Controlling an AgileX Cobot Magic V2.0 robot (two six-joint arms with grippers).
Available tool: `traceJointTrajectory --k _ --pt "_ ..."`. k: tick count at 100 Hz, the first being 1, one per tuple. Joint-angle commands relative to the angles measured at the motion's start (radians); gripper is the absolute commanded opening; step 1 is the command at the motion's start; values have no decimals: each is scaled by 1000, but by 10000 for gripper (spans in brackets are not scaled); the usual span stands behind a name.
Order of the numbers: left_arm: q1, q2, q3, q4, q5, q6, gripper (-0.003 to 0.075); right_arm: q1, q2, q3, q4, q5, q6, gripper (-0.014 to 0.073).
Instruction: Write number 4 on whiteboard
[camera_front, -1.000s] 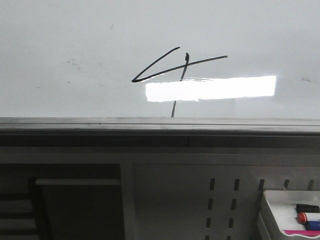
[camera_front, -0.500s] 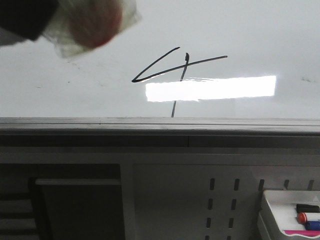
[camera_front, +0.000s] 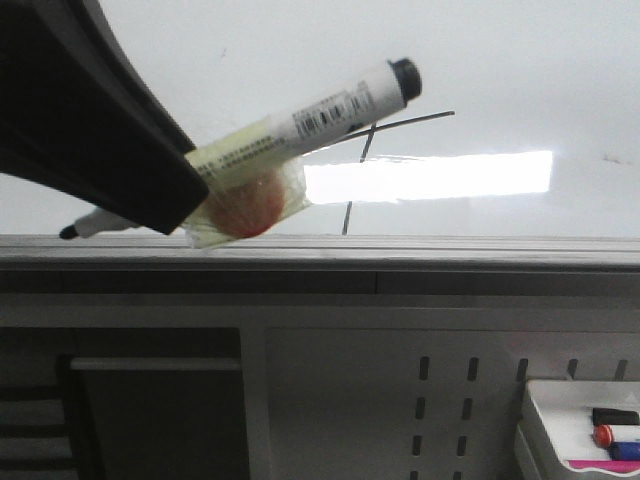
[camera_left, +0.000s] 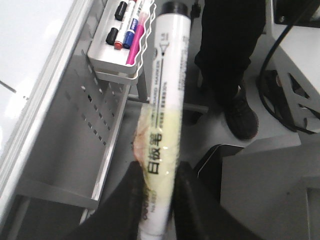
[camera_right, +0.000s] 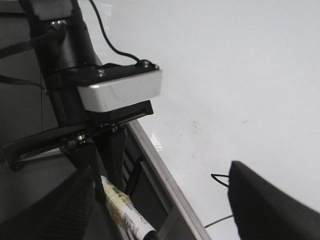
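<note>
My left gripper (camera_front: 185, 195) is shut on a white board marker (camera_front: 320, 112) wrapped in yellowish tape with a reddish lump. It holds the marker slanted in front of the whiteboard (camera_front: 520, 60), black end up right and tip (camera_front: 68, 232) near the grey edge. The number 4 (camera_front: 420, 119) is half hidden behind the marker; only its crossbar end and vertical stroke show. In the left wrist view the marker (camera_left: 162, 115) sits between the fingers of the left gripper (camera_left: 157, 172). My right gripper (camera_right: 160, 177) is open and empty beside the whiteboard (camera_right: 225, 75), where a corner of the 4 (camera_right: 219, 179) shows.
A white plastic tray of markers (camera_left: 125, 35) hangs on the perforated panel below the board, also low right in the front view (camera_front: 575, 425). A dark shelf (camera_front: 150, 400) is at lower left. A person's dark leg and shoe (camera_left: 235, 95) stand near the frame. The left arm's wrist camera (camera_right: 120, 90) is close to my right gripper.
The left gripper with the marker came into the front view from the upper left and moved down and right. It now covers the left part of the 4.
</note>
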Motion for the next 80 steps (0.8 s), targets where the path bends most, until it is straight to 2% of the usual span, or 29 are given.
traceJointTrajectory --k 1,9,29,42,49,67,80 --pt "-2 -1 -12 -88 -100 3 -20 -8 -28 -38 -43 -31 10 447" --pt "-2 -2 12 -163 -213 3 -20 -8 -48 -38 -56 -8 44 330" --pt "2 -2 94 -398 -504 3 -20 -8 -115 -38 -77 116 49 -65" --pt "2 -2 129 -591 -761 3 -20 -8 -163 -38 -83 133 51 -62" --pt "2 13 129 -666 -846 3 -20 -8 -185 -38 -84 133 53 -62" --pt "2 110 92 -716 -868 3 -20 -8 -197 -38 -97 160 91 -62" --pt "2 179 47 -839 -922 3 -20 -8 -197 -38 -97 162 93 -62"
